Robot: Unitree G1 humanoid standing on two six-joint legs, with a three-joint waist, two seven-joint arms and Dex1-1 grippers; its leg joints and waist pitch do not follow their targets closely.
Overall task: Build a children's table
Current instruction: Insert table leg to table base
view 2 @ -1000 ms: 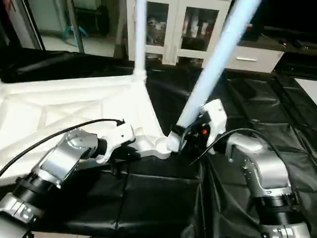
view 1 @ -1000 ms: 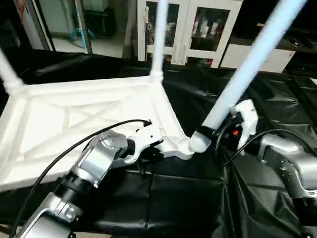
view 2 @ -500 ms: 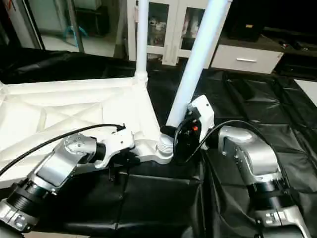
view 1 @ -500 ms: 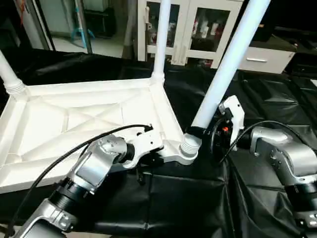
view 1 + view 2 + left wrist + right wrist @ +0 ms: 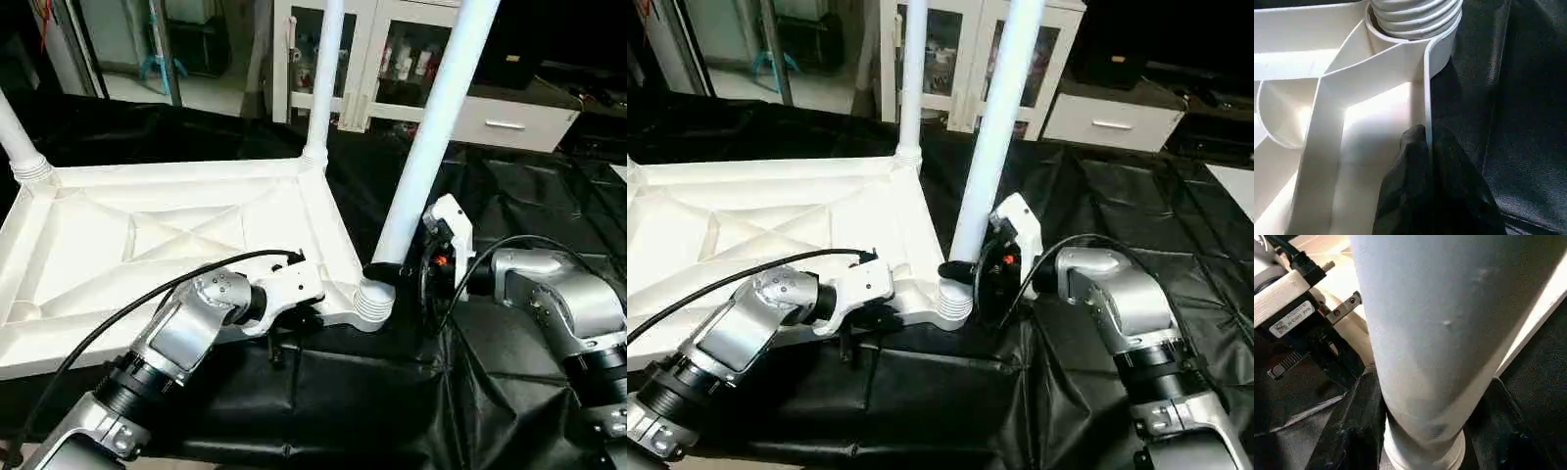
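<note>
The children's table lay upside down on the black-draped surface, its X-ribbed underside facing up and its square top flat, spreading from the middle of the scene toward the robot's left. Three legs stood in corner sockets with their long axes pointing up: one at the far left corner, one at the far right corner, and the near right leg. That near leg rose from its ribbed end in the corner socket and leaned slightly to the robot's right as it climbed out of the top of the view.

The right pincer was clamped around the base of the near leg, just above the socket, its black fingers wrapping the tube on both sides. The left pincer was nearly closed, pinching the thin white rim wall of the tabletop's near edge between its black fingertips, just beside the same corner socket. The left forearm reached in from the lower left with a black cable arching over it. White glass-fronted cabinets stood behind the surface.
</note>
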